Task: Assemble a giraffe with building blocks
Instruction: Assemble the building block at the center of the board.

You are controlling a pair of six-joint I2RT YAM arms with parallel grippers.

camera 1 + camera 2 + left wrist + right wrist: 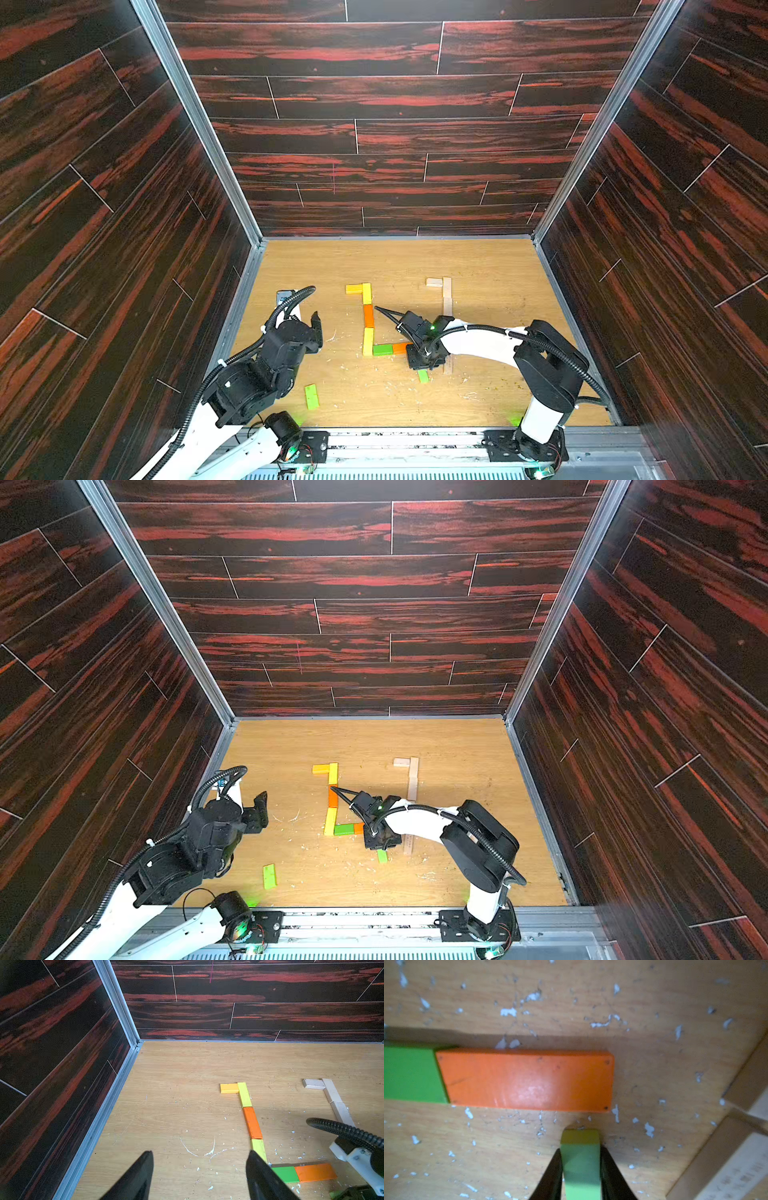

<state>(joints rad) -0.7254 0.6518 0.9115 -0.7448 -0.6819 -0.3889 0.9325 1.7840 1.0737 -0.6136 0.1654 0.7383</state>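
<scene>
Right gripper [581, 1152] is clamped on a green plank [581, 1178], whose end sits just short of the orange plank [527, 1080] closing the body row beside another green block [409, 1074]. This looks like leg placement: next, butt that end square against the orange side, then release without nudging the row. Left gripper [200, 1154] hangs parted and empty near the yellow-orange neck [252, 1122]. Faint print on a pale strip [737, 1167] is too blurred to read
</scene>
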